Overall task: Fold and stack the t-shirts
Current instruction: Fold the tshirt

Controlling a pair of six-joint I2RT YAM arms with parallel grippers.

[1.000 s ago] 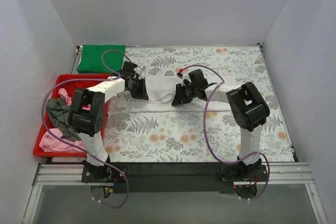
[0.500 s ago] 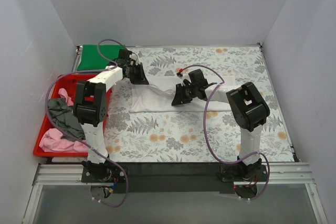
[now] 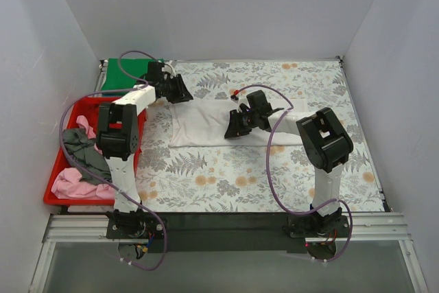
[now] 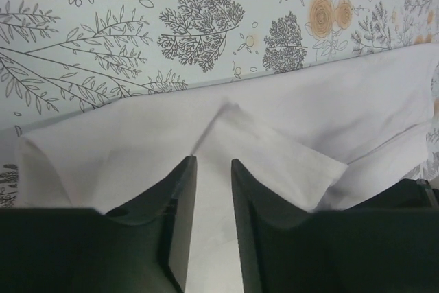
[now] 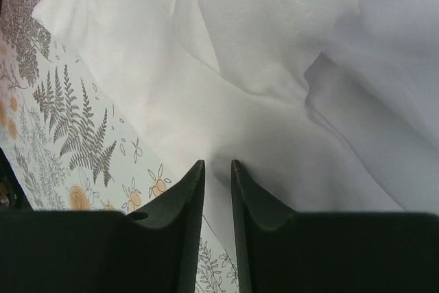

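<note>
The large white t-shirt (image 3: 206, 120) lies in a long folded band across the middle of the floral cloth. My left gripper (image 3: 182, 93) is at its far left corner, opening over a raised fold of the white t-shirt (image 4: 274, 149), as the left wrist view (image 4: 212, 160) shows. My right gripper (image 3: 232, 129) is at the shirt's near middle, part open on the white cloth (image 5: 274, 66), seen in the right wrist view (image 5: 217, 162). The bright green t-shirt (image 3: 121, 73) lies folded at the far left corner. Pink (image 3: 72, 182) and grey (image 3: 81, 147) t-shirts lie in the bin. No red t-shirt shows.
The red plastic bin (image 3: 48, 195) stands at the left edge, beside the left arm. The grey floral-patterned cloth (image 3: 226, 176) covers the table. White walls close in the back and both sides. Purple cables loop from both arms.
My left gripper has moved back, toward the green t-shirt, drawing the white shirt's left edge with it. The right gripper has stayed nearly still on the shirt.
</note>
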